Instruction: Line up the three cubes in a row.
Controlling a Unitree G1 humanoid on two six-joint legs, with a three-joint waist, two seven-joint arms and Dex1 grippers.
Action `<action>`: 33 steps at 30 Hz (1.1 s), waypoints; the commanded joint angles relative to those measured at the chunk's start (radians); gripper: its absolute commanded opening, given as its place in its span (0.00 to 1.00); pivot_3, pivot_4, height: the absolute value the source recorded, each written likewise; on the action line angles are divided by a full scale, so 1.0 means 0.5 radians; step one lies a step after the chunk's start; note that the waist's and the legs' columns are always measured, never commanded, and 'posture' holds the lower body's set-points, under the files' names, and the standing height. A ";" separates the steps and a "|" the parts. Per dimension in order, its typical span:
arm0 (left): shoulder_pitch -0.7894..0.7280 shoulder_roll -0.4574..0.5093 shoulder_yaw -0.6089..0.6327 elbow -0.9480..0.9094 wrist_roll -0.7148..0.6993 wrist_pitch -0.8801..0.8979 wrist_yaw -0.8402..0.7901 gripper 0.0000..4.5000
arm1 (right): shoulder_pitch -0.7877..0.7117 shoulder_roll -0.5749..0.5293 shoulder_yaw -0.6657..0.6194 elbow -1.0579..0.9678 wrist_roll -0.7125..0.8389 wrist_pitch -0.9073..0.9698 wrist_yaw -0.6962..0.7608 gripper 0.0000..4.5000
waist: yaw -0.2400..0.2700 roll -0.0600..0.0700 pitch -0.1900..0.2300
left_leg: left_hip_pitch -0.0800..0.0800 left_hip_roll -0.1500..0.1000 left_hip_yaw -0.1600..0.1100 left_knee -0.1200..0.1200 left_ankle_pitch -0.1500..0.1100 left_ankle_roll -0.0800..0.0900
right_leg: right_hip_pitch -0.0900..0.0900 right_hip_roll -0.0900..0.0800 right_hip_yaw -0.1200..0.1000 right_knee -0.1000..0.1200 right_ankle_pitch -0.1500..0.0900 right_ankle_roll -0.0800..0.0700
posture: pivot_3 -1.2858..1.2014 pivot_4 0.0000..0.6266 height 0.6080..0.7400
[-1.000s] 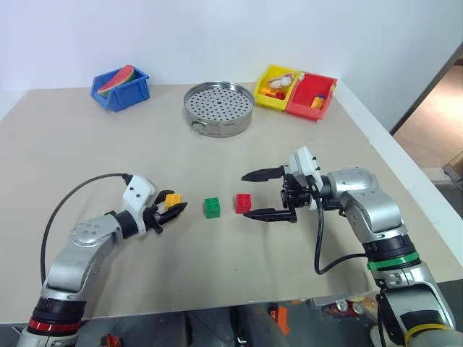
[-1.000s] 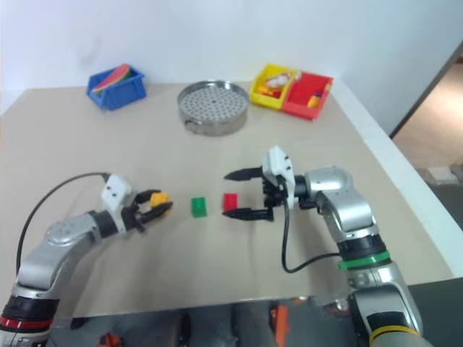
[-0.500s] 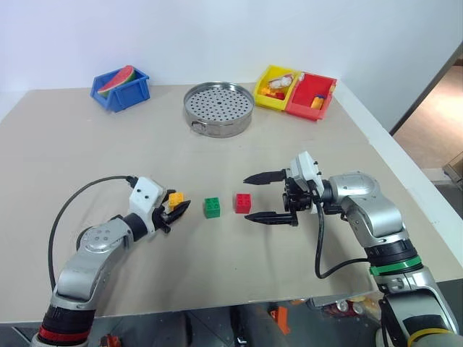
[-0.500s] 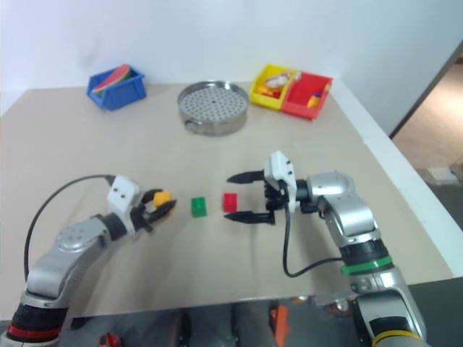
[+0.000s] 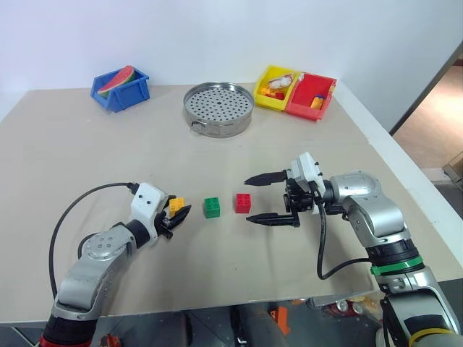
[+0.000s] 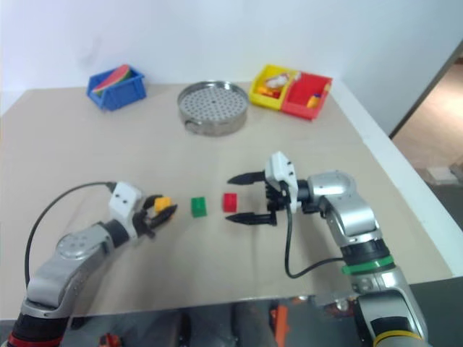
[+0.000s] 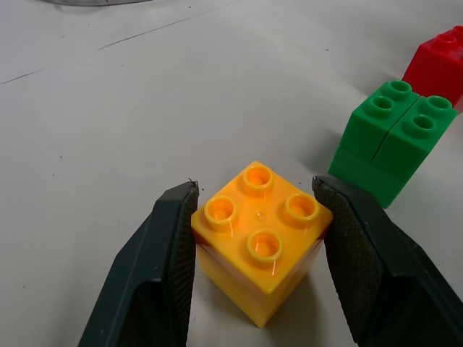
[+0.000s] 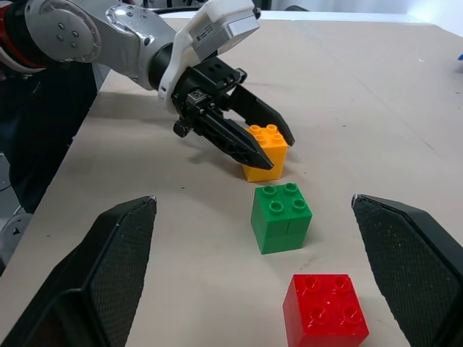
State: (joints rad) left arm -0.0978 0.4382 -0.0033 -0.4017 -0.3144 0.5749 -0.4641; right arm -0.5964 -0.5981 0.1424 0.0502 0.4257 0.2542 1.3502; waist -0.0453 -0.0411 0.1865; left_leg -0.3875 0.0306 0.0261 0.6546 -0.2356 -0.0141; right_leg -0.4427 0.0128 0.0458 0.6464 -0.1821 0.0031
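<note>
Gripping the yellow-orange cube (image 7: 259, 242) between its two black fingers, the left pincer (image 5: 176, 212) sits low over the beige counter (image 5: 87, 159), its fingers narrowed onto the cube's opposite sides. In the right wrist view that cube appears to rest on the counter, studs up. The green cube (image 5: 212, 207) stands just beside it, apart from it, and the red cube (image 5: 243, 203) stands next along, also with a small gap, so the three lie in a rough line across the counter's middle. The right pincer (image 5: 265, 196) hovers just beyond the red cube with its fingers spread wide, one on the far side and one on the near side, and it holds nothing. Well behind the cubes sits a round perforated metal pan (image 5: 218, 108). A blue bin (image 5: 120, 88) stands at the far left, and a yellow bin (image 5: 278, 87) and a red bin (image 5: 311, 95) touch side by side at the far right.
</note>
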 commanded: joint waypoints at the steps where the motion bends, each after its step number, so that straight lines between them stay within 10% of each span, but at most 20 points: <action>1: -0.024 0.001 -0.002 -0.047 0.011 -0.033 -0.004 0.43 | -0.037 -0.025 -0.041 -0.035 0.008 -0.015 0.017 1.00 | 0.000 0.000 0.000 | 0.000 0.000 0.000 0.000 0.000 0.000 | 0.000 0.000 0.000 0.000 0.000 0.000 | 0.52 0.24 1.00; 10: -0.021 0.009 -0.002 -0.034 -0.013 0.006 -0.042 0.43 | -0.012 -0.030 -0.041 -0.052 -0.004 -0.030 0.000 1.00 | 0.000 0.000 0.000 | 0.000 0.000 0.000 0.000 0.000 0.000 | 0.000 0.000 0.000 0.000 0.000 0.000 | 0.52 0.24 1.00; 11: -0.023 0.012 -0.003 -0.035 -0.010 0.006 -0.047 0.66 | -0.010 -0.030 -0.041 -0.055 -0.004 -0.028 -0.004 1.00 | 0.000 0.000 0.000 | 0.000 0.000 0.000 0.000 0.000 0.000 | 0.000 0.000 0.000 0.000 0.000 0.000 | 0.52 0.24 1.00; 16: -0.048 0.032 0.022 -0.044 -0.015 -0.005 -0.070 0.98 | -0.003 -0.034 -0.049 -0.056 -0.001 -0.028 -0.011 1.00 | 0.000 0.000 0.000 | 0.000 0.000 0.000 0.000 0.000 0.000 | 0.000 0.000 0.000 0.000 0.000 0.000 | 0.52 0.24 1.00; 33: -0.395 0.437 0.482 0.051 -0.474 0.212 -0.376 0.98 | -0.180 0.043 -0.174 0.080 0.042 0.024 -0.210 1.00 | -0.002 -0.001 0.000 | 0.000 0.000 -0.001 0.001 0.000 0.000 | 0.000 0.000 -0.001 0.000 0.000 -0.001 | 0.52 0.24 1.00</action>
State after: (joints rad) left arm -0.2626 0.6180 0.2008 -0.4203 -0.5579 0.7052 -0.6211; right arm -0.6440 -0.5856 0.1083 0.0839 0.4354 0.2785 1.2877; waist -0.0463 -0.0414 0.1867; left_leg -0.3873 0.0305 0.0259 0.6554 -0.2351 -0.0139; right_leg -0.4428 0.0135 0.0453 0.6465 -0.1819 0.0018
